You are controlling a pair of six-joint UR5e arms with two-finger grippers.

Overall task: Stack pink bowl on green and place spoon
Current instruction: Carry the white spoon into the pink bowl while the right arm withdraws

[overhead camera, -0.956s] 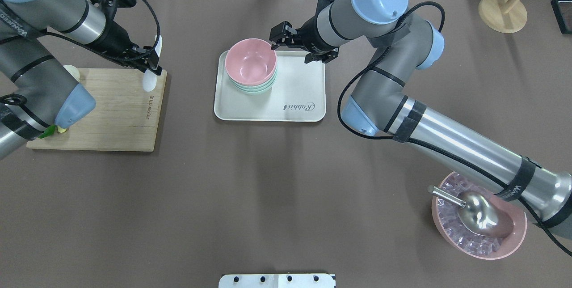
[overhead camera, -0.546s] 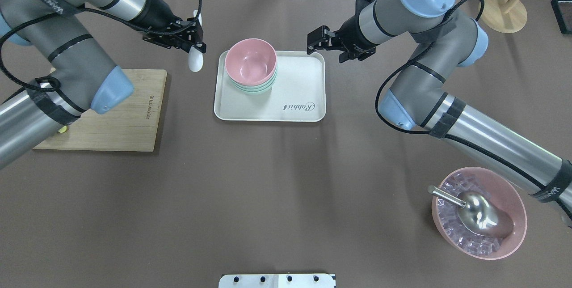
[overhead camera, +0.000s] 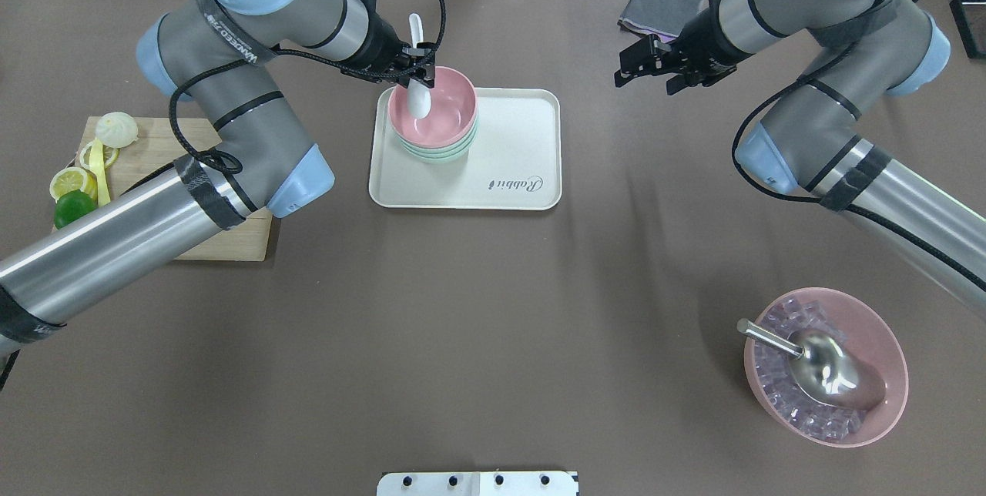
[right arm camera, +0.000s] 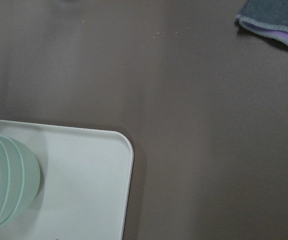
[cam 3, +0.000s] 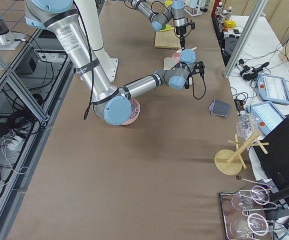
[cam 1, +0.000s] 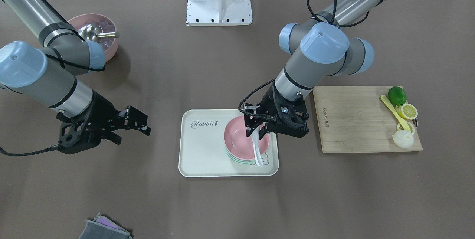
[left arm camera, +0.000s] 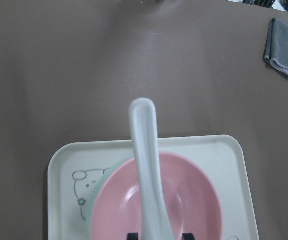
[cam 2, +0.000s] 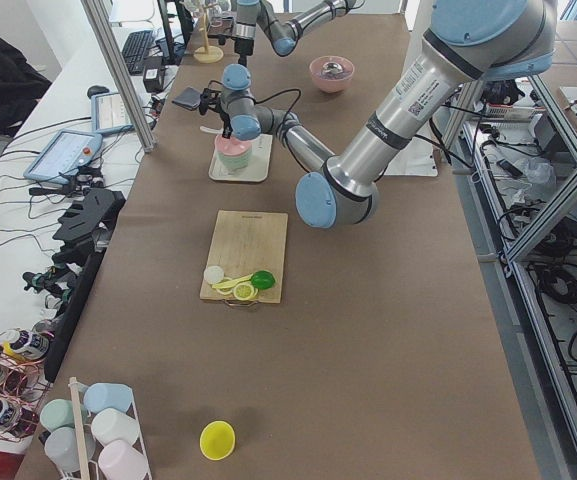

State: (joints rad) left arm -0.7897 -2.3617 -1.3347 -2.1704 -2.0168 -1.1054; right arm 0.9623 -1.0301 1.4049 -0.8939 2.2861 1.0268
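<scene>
Brown matte sheeting covers the whole table. A cream rectangular tray lies on it at mid-width, toward the far side. At the tray's far left corner, as the overhead view shows it, a round pink bowl sits mouth up, nested on top of a short stack of pale green bowls.

The left gripper hangs over that stack. Its jaws are drawn in to a narrow gap on a white long-handled soup spoon, pinching it low on the handle, just above the scoop. The scoop end points down into the pink bowl's hollow; whether it touches the bottom cannot be told. The spoon's long axis runs away from the robot, across the tray's short side, and tilts upward. The handle tip is the high end and points toward the operators' edge of the table. In the left wrist view it reaches past the edge of the tray.

The right gripper hangs above bare sheeting well to the right of the tray, near a grey folded cloth. Its jaws stand wide apart, with nothing between them, and touch nothing.

A wooden cutting board lies on the robot's left of the tray, apart from it.
</scene>
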